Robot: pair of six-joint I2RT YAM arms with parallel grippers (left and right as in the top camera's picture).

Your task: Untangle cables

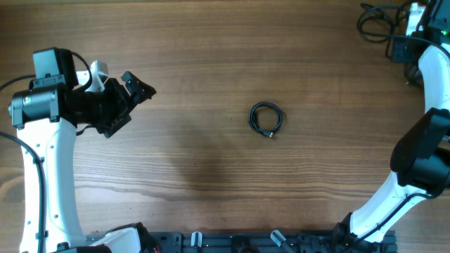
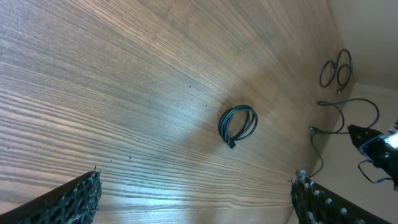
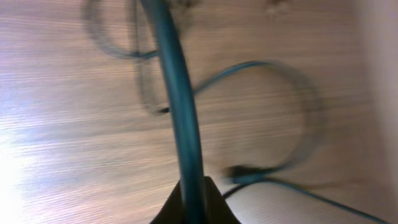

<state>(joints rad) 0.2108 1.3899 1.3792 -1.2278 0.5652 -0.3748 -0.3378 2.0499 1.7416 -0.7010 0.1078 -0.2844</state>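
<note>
Right wrist: cable [image 3: 180, 112] between fingers [image 3: 219, 210]

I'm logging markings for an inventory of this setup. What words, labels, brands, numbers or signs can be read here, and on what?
No text can be read in any view.
On the coiled cable bundle: no label visible.
On the wooden table: only grain.
On the loose cable pinched in the right gripper: too blurred to show any print.
On the left arm: no lettering legible.
</note>
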